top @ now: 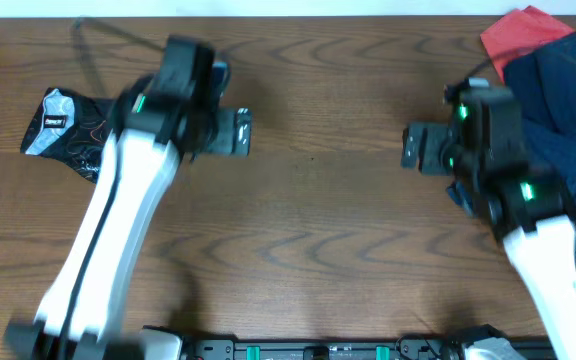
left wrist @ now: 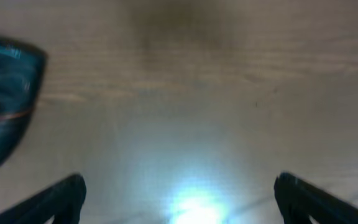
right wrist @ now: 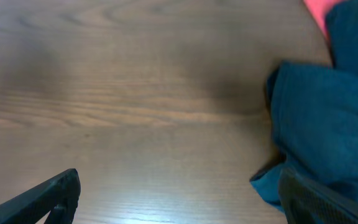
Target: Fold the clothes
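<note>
The black jersey [top: 68, 125], with thin orange-white lines and a light lining, lies bunched in a small bundle at the table's far left. It also shows blurred at the left edge of the left wrist view [left wrist: 5, 93]. My left gripper [top: 236, 132] is open and empty over bare wood to the right of the jersey, apart from it; its fingers [left wrist: 179, 199] are spread wide. My right gripper [top: 413, 148] is open and empty over bare wood at the right; its fingers [right wrist: 179, 199] are spread wide.
A dark navy-blue fabric pile [top: 568, 90] lies at the right edge, partly under my right arm, and shows close to the right finger [right wrist: 328, 124]. A red cloth [top: 523, 30] lies behind it at the back right [right wrist: 319, 12]. The wooden table [top: 318, 220] spans the view.
</note>
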